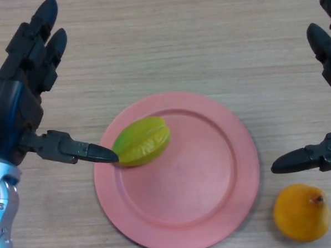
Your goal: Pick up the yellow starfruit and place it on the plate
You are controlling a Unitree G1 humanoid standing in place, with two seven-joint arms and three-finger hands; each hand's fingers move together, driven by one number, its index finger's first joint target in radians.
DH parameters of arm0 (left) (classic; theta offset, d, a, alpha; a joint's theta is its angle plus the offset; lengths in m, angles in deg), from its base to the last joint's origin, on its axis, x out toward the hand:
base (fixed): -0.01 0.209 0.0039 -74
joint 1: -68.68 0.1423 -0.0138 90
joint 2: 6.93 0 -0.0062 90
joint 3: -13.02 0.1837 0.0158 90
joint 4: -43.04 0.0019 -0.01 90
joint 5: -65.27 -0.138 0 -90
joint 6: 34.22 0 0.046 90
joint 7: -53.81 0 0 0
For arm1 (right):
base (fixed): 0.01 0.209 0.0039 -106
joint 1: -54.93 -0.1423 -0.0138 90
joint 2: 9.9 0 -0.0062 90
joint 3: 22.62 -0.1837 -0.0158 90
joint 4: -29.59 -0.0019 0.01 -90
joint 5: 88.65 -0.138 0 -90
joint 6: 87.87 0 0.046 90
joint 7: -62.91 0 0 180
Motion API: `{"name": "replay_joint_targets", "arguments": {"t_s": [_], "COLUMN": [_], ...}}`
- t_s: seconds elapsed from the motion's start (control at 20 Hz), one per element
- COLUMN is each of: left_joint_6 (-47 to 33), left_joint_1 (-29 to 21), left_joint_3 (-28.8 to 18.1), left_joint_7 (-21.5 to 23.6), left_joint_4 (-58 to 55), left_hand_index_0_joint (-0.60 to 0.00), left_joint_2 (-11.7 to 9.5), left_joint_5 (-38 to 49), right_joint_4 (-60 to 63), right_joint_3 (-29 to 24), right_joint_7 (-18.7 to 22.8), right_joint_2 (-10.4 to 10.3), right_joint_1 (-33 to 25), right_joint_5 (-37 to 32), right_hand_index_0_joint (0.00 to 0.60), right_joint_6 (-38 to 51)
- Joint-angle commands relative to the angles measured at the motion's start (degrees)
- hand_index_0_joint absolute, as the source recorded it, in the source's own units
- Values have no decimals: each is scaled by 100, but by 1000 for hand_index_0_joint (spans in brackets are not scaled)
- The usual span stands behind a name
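1. Pale wood-grain covers the whole surface (178, 40) we look down on, its grain running side to side.
2. We see a round pink plate (214, 210) near the middle, with a raised rim and a shallow flat well.
3. On the plate's left part lies the starfruit (141, 141): yellow-green, glossy, oval in outline, with lengthwise ridges and a paler yellow edge along its lower side. It lies tilted, its upper end pointing up and right, and reaches from the well out over the left rim.
4. Our left hand (14, 104) comes in from the left edge. Its fingers (39, 39) stretch straight up and away, spread apart, while the thumb points right, its tip touching or just beside the starfruit's left end; we cannot tell which. Nothing is clamped in this hand.
5. Our right hand (328, 149) shows at the right edge, only in part. Its thumb points left toward the plate's rim without touching it, and the fingers reach upward, apart, holding nothing.
6. We also see an orange pear-shaped fruit (301, 212) with a small dark stem, lying on the surface just beside the plate's lower right rim, below the right thumb.
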Motion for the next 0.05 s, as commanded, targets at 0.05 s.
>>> {"name": "replay_joint_targets", "arguments": {"t_s": [0.05], "left_joint_6": [-491], "left_joint_1": [-155], "left_joint_3": [-541], "left_joint_7": [202], "left_joint_4": [-369], "left_hand_index_0_joint": [0], "left_joint_2": [-283], "left_joint_5": [-85], "right_joint_4": [-375], "right_joint_3": [-242], "right_joint_7": [-44], "right_joint_2": [154], "right_joint_1": [-161], "right_joint_5": [6], "right_hand_index_0_joint": [0], "right_joint_6": [525]}}
